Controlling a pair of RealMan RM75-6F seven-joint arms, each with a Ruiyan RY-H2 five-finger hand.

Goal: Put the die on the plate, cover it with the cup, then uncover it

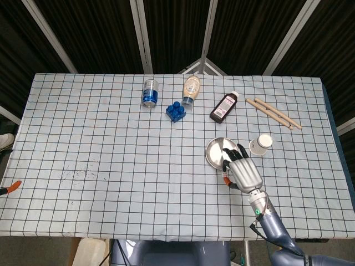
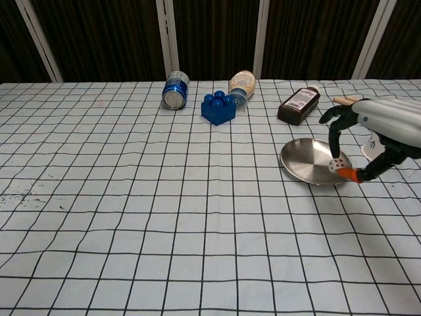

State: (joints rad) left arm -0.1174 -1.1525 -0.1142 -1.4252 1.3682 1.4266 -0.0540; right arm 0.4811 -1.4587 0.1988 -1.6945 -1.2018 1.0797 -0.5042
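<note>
can [image 1: 150, 92] | blue brick [image 1: 175, 111] | brown bottle [image 1: 223, 107] | sticks, probably wooden [image 1: 273, 113]

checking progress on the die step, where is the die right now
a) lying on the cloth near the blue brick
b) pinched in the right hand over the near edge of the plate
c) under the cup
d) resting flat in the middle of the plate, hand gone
b: the chest view shows the die pinched in the right hand above the near rim of the plate, while the cup stands apart, behind the hand.
</note>
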